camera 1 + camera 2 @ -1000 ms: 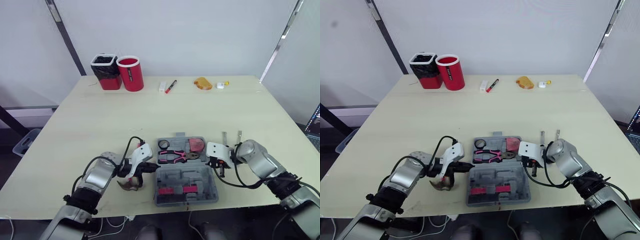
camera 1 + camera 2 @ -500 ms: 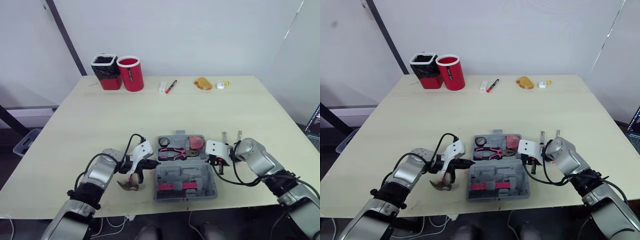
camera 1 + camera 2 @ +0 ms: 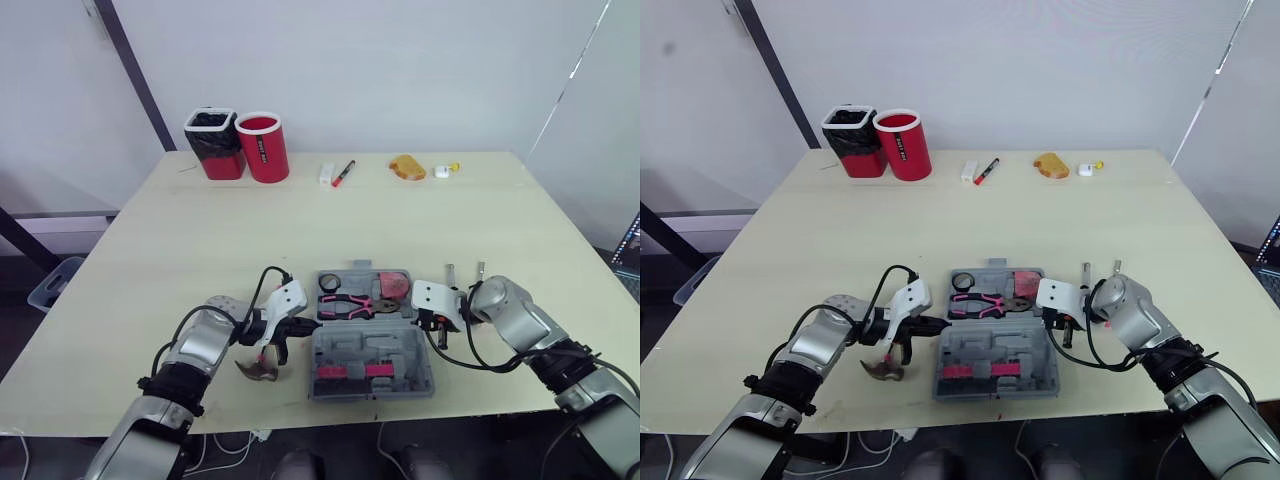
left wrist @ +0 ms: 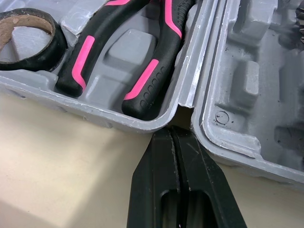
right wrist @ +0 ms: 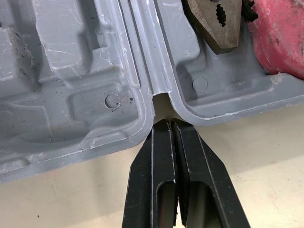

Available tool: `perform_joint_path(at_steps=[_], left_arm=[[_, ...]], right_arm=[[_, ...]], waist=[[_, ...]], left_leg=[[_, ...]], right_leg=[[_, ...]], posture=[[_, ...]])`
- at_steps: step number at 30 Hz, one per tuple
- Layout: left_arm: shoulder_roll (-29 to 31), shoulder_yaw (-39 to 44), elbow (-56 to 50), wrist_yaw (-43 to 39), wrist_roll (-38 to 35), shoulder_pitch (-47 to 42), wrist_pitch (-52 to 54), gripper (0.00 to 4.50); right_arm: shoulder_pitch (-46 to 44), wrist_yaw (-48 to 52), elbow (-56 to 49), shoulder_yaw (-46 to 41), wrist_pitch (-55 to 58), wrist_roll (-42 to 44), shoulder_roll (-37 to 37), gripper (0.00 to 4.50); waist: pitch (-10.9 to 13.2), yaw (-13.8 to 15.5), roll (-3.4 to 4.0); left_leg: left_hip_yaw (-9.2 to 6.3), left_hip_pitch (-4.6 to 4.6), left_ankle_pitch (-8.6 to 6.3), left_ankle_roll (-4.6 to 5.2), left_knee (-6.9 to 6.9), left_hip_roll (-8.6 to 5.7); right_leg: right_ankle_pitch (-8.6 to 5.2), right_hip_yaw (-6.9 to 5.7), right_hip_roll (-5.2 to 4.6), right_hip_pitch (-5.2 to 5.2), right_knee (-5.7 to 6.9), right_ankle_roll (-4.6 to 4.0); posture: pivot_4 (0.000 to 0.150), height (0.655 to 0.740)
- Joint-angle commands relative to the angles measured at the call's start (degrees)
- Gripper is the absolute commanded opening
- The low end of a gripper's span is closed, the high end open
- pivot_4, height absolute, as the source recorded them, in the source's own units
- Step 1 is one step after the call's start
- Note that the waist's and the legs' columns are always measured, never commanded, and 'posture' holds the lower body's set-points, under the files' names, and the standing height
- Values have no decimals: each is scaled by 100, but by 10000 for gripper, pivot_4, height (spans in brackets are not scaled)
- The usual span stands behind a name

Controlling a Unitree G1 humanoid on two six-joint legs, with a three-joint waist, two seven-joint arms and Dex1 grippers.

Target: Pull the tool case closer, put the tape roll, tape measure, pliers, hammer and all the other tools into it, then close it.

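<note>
The tool case (image 3: 370, 346) lies open and flat near the front edge of the table (image 3: 200, 250), its two grey halves joined by a hinge running left to right, the lid half nearer the robot. The far half already holds the tape roll (image 3: 329, 289), the pink-handled pliers (image 3: 348, 307) and the red tape measure (image 3: 394, 288), each in its moulded recess. The case sits squarely between the two arms, apparently so it can be steered from both ends at once. At each end the hinge leaves a small notch where the halves meet, and a gripper is set at each. The left gripper (image 4: 171, 132) has its two black fingers pressed together with nothing between them, the tips pushed into the left notch and touching the case wall. The right gripper (image 5: 172, 122) is likewise fully closed and empty, its tips in the right notch. Closed fingers make a narrow wedge that fits these gaps, which likely explains the pose: bracing or dragging the case, not picking anything up. What looks like the hammer (image 3: 257, 370) lies on the table just beside the left gripper, outside the case, and two slim metal tools (image 3: 450, 273) lie near the right arm, so packing is unfinished.
</note>
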Motion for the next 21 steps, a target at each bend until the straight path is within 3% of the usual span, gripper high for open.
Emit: perform_joint_path(at_steps=[1, 9, 17, 21], left_arm=[[-82, -1, -41, 56, 6, -78, -87, 99], [34, 339, -412, 163, -249, 258, -103, 99], [178, 1832, -1494, 357, -1589, 1346, 275, 99], [281, 2650, -2052, 458, -2205, 2108, 404, 99]], right_arm=[[8, -44, -12, -37, -28, -54, 9, 937], [226, -3, -410, -405, 176, 205, -206, 937], [1288, -211, -1270, -2096, 45, 1371, -630, 937], [2036, -207, -1620, -3150, -902, 2267, -416, 937]], waist=[[0, 0, 0], [1, 4, 1], [2, -1, 3], [2, -9, 3]], left_leg=[[0, 0, 0, 0, 0, 0], [-1, -3, 0, 0, 0, 0], [-23, -60, 0, 0, -3, 1], [-28, -56, -1, 0, -6, 2]], right_leg=[[0, 0, 0, 0, 0, 0], [0, 0, -1, -1, -1, -1], [13, -18, -2, -36, -30, 23], [14, -24, -2, -27, -38, 25]], posture=[[1500, 7400], [1500, 7400], [1500, 7400], [1500, 7400]])
